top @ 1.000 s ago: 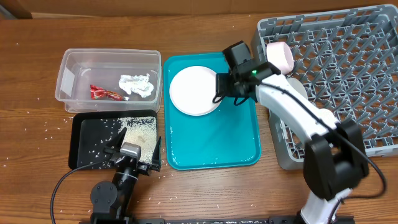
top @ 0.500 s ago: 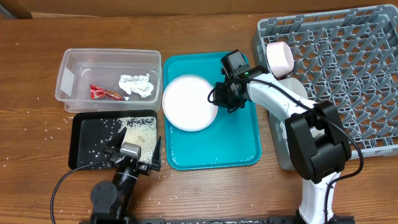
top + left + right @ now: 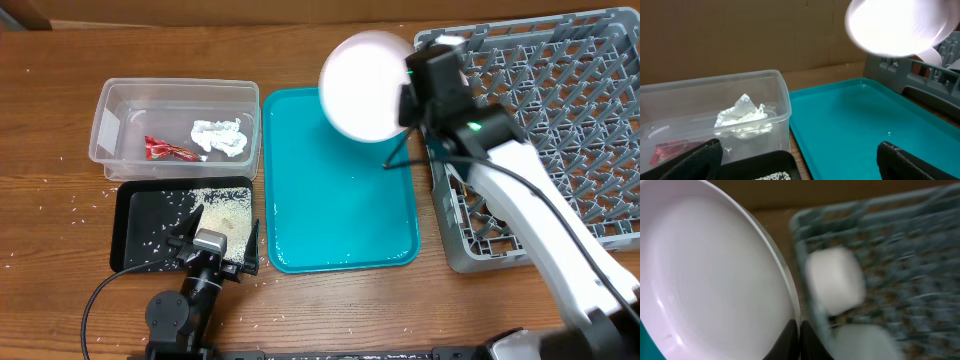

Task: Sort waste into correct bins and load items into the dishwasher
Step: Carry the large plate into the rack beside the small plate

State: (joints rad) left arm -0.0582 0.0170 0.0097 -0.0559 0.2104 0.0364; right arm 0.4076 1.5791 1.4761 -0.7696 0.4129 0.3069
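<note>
- The left tool (image 3: 215,232) hovers low at the near edge of the black tray (image 3: 140,215), its jaws spread wide and holding nothing.
- Rice grains (image 3: 225,205) lie heaped in that tray, with more scattered on the worktop (image 3: 60,290).
- Beyond it, the clear tub (image 3: 105,130) holds a red wrapper (image 3: 165,150) and a tissue wad (image 3: 220,137).
- The teal tray (image 3: 340,210) sits between the tub and the dish rack (image 3: 560,120).
- The right tool (image 3: 410,85) is clamped on the rim of a white plate (image 3: 365,70), held in the air over the teal tray's far right corner.
- A blurred white cup (image 3: 835,282) lies in the rack.

A round white plate (image 3: 365,70) hangs aloft just left of the grey dish rack (image 3: 560,110). Red wrapper (image 3: 170,150) and white tissue wad (image 3: 220,137) lie in the clear tub (image 3: 175,85), rice grains (image 3: 225,208) in the black tray (image 3: 140,215).
</note>
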